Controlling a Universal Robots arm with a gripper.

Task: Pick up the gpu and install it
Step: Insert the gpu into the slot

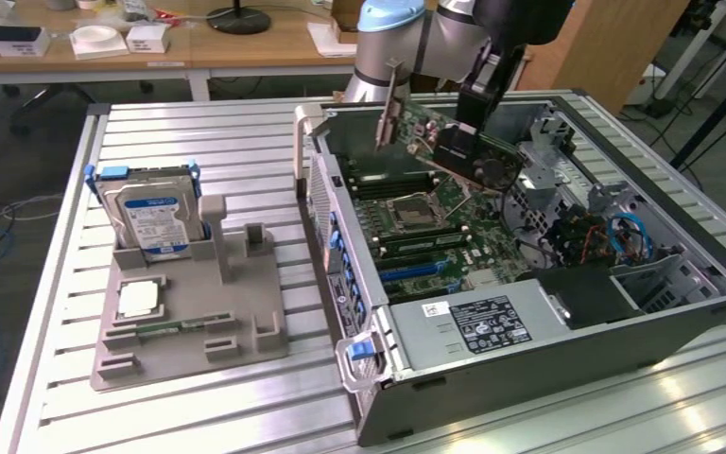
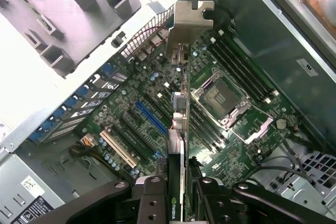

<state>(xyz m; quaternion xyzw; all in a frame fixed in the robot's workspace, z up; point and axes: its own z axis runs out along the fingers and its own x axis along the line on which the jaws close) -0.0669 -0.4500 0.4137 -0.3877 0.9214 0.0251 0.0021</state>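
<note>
Pick-up done: pincer (image 1: 473,132) clenched on the gpu (image 1: 423,128). The card hangs tilted above the motherboard (image 1: 454,232), inside the open computer case (image 1: 665,312) on the bench (image 1: 186,407). Not yet seated in any slot, so install is left.

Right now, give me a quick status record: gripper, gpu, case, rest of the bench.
gripper: shut on gpu
gpu: in the air, tilted, above the motherboard, not seated
case: lying on its side, open
hard drive: upright in grey holder, at the exterior view's left
</note>
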